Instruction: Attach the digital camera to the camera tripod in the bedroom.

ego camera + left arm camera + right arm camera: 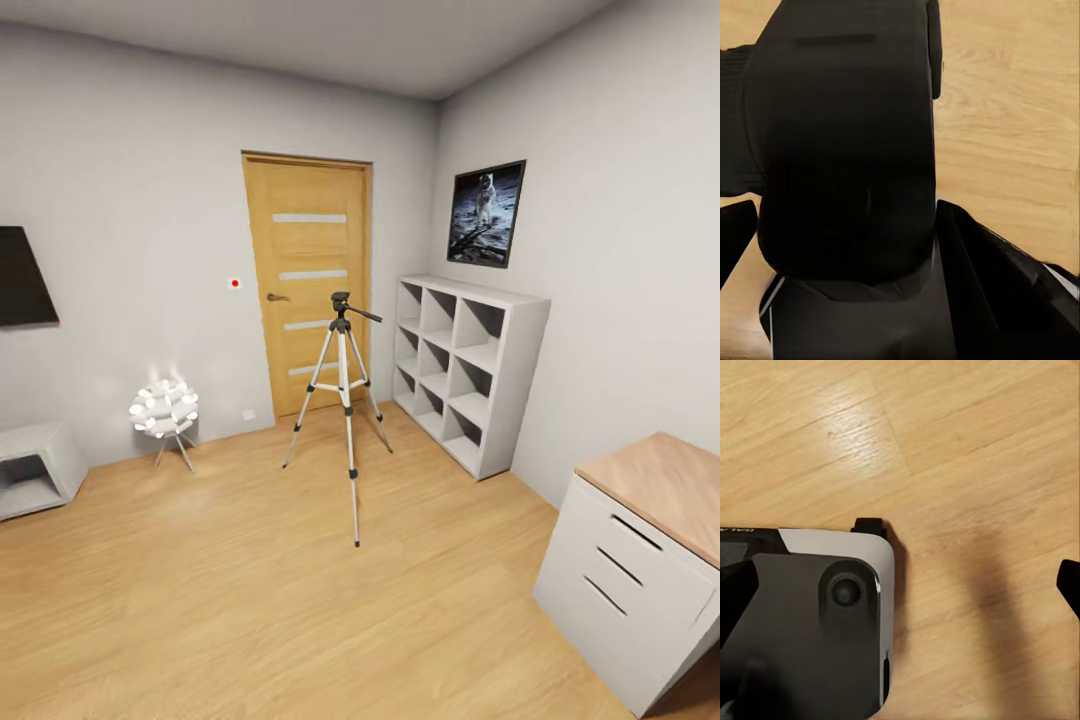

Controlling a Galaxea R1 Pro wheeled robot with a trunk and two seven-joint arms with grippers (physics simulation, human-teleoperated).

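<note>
Camera tripod (342, 400) stands upright on the bedroom floor (200, 560) well ahead of both arms, long axis vertical, head bare, neither arm clearly nearer; right gripper's spread can't be told from wrist views; digital camera between the left gripper's fingers.

Matte black rounded shell (844, 142) — grey-and-white base panel (832, 547), round recessed black knob (846, 591).

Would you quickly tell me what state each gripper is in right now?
Left gripper: closed on the digital camera; its wrist view shows the black camera between both fingers.
Right gripper: cannot be told; its wrist view shows wood floor and the robot's base.
</note>
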